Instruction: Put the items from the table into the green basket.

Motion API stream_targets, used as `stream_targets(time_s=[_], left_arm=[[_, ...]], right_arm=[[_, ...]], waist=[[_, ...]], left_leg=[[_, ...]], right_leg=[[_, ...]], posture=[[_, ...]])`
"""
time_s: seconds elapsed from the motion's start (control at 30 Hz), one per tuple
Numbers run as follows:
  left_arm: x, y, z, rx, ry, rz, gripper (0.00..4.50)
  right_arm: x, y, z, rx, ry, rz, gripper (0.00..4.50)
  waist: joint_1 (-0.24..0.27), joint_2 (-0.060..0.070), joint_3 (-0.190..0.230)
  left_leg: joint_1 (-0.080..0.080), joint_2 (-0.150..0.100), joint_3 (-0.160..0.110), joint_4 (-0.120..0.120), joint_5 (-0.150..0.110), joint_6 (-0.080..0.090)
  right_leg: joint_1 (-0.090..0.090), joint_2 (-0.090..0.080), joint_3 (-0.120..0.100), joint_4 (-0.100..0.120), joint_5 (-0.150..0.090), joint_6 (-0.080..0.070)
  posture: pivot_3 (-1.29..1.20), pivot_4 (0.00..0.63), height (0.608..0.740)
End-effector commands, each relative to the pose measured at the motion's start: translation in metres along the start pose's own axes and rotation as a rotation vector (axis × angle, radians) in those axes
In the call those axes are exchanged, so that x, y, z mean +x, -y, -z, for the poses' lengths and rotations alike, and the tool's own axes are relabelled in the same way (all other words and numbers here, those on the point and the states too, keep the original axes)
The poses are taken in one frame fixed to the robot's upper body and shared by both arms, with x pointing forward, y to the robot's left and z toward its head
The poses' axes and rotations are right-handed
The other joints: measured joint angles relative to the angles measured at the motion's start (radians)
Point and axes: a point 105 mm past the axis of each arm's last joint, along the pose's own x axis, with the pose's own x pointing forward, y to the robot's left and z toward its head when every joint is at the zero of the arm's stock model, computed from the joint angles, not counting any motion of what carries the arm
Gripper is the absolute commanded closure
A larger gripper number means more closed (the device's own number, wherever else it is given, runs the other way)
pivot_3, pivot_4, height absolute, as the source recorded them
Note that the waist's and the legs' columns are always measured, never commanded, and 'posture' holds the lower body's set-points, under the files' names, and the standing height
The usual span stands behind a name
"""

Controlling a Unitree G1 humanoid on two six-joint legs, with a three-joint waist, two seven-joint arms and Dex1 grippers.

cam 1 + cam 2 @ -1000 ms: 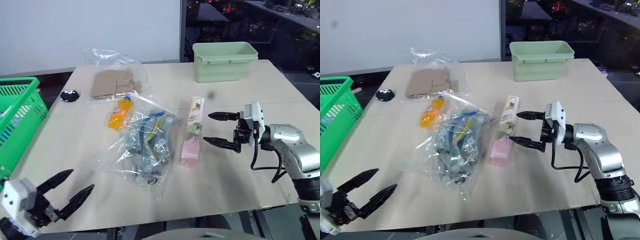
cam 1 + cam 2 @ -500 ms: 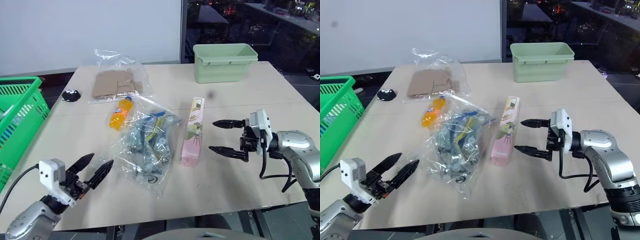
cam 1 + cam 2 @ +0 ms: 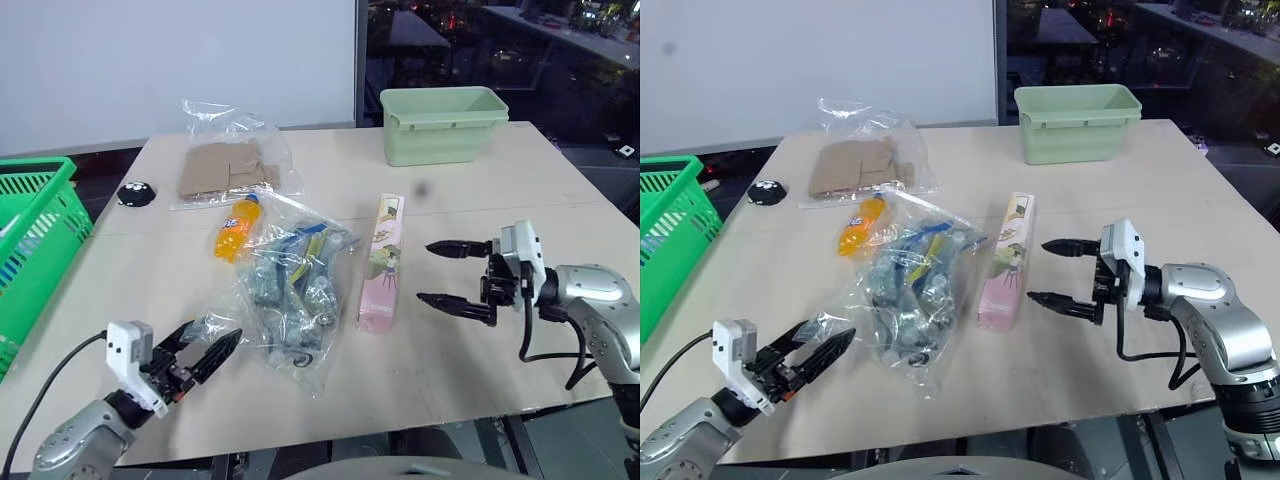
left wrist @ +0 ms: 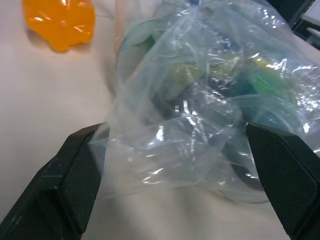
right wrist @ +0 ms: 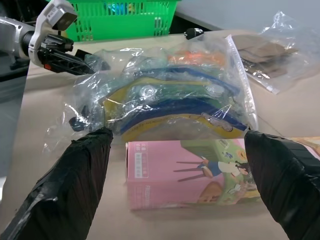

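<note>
Left fingers (image 3: 205,352) advanced, touching crinkly bag (image 3: 296,290)

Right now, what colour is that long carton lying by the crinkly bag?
Pink, with a green illustrated panel; the long carton shows best in the right wrist view.

Silver-grey rounded arm shells, white wrist blocks. Thin black cables looping beside each wrist block. Black pointed two-fingered left end effector (image 3: 205,352) and right end effector (image 3: 446,273).

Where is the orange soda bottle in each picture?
Left eye view: orange soda bottle lies left of centre, beside the clear crinkly bag.
Right eye view: same spot, left of centre.
Left wrist view: orange blob at the upper left corner.
Right wrist view: an orange glimpse behind the bag.
Shared landmark: the clear crinkly bag.
</note>
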Motion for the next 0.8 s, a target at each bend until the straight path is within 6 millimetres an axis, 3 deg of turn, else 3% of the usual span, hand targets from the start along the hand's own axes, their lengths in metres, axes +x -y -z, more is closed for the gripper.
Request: stream_targets(time_s=[0.03, 0.2, 0.33, 0.57, 0.8], left_arm=[[-0.016, 0.003, -0.022, 0.104, 0.045, 0.011, 0.03], [-0.041, 0.005, -0.033, 0.186, 0.03, 0.008, 0.03], [-0.067, 0.008, -0.043, 0.276, -0.035, 0.006, 0.03], [-0.109, 0.015, -0.075, 0.459, -0.099, -0.088, 0.03], [-0.12, 0.028, -0.081, 0.495, -0.117, -0.11, 0.03]], right_arm=[[0.016, 0.008, -0.009, -0.086, -0.029, 0.035, 0.0], [0.05, 0.015, -0.01, -0.087, -0.038, 0.018, 0.0], [0.087, 0.038, -0.017, -0.106, -0.053, 0.078, 0.0], [0.137, 0.037, -0.014, 0.034, -0.208, -0.023, 0.0], [0.175, 0.059, -0.007, 0.043, -0.344, 0.088, 0.0]], waist=[[-0.008, 0.0, 0.0], [-0.006, 0.0, 0.0], [-0.002, 0.0, 0.0], [0.041, -0.001, 0.0], [0.074, 0.001, 0.001]], left_leg=[[0.0, 0.0, 0.0, 0.0, 0.0, 0.0], [0.0, 0.0, 0.0, 0.0, 0.0, 0.0], [0.001, 0.001, 0.001, 0.0, 0.0, 0.0], [-0.002, 0.001, -0.002, -0.002, 0.0, 0.0], [-0.002, 0.001, -0.005, -0.002, 0.0, 0.0]], right_leg=[[0.0, 0.0, 0.0, 0.0, 0.0, 0.0], [0.0, 0.0, 0.0, 0.0, 0.0, 0.0], [0.0, 0.0, 0.0, 0.001, 0.0, 0.0], [-0.002, -0.001, -0.003, -0.001, 0.0, -0.001], [-0.003, -0.001, -0.006, -0.001, 0.0, -0.001]], posture=[[0.11, 0.0, 0.74], [0.18, 0.0, 0.74], [0.23, 0.0, 0.74], [0.35, 0.0, 0.74], [0.4, 0.0, 0.74]])
